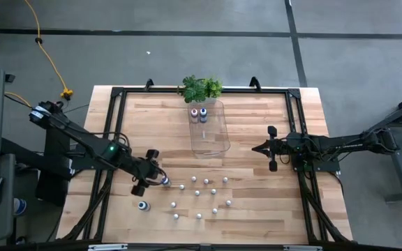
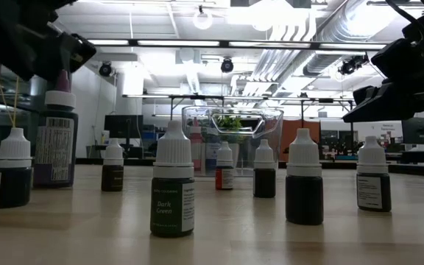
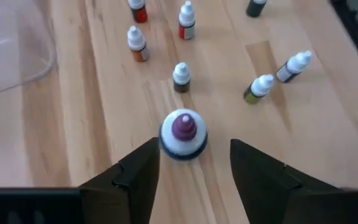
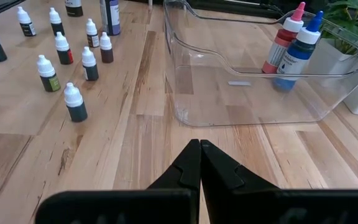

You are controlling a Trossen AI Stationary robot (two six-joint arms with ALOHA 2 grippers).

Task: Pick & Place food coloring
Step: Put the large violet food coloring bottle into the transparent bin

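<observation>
My left gripper [image 3: 194, 149] is open and points down over the near-left part of the table [image 1: 158, 178]. A bigger food coloring bottle with a purple tip and white cap [image 3: 183, 134] stands upright between its fingers; I see no clear touch. In the low view this bottle [image 2: 56, 140] stands under the gripper. Several small white-capped bottles [image 1: 204, 195] stand upright on the wood. A pink-topped bottle [image 4: 283, 40] and a blue-topped one [image 4: 300, 50] stand in the clear tray [image 1: 211, 139]. My right gripper [image 4: 199, 149] is shut and hovers right of the tray [image 1: 262, 148].
A green leafy plant [image 1: 201, 88] sits at the far edge behind the tray. Another bigger bottle [image 1: 143, 205] stands near the left gripper, toward the near edge. A black frame [image 1: 117, 94] runs around the tabletop. Bare wood lies between the tray and the right gripper.
</observation>
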